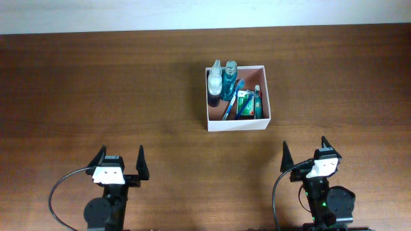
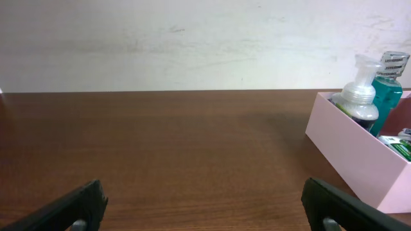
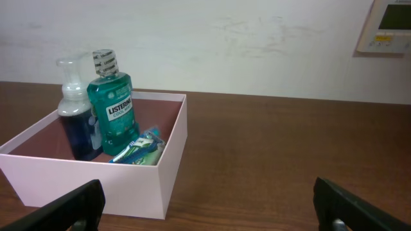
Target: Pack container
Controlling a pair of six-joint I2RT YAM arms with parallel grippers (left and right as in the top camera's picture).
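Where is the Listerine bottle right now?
Overhead view: the Listerine bottle stands upright inside the container, along its far wall, just right of the pump bottle.

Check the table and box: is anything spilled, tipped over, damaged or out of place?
Nothing stands out. The container sits flat on the table, the pump bottle and mouthwash bottle stand upright inside it, smaller items lie beside them, and no spill shows.
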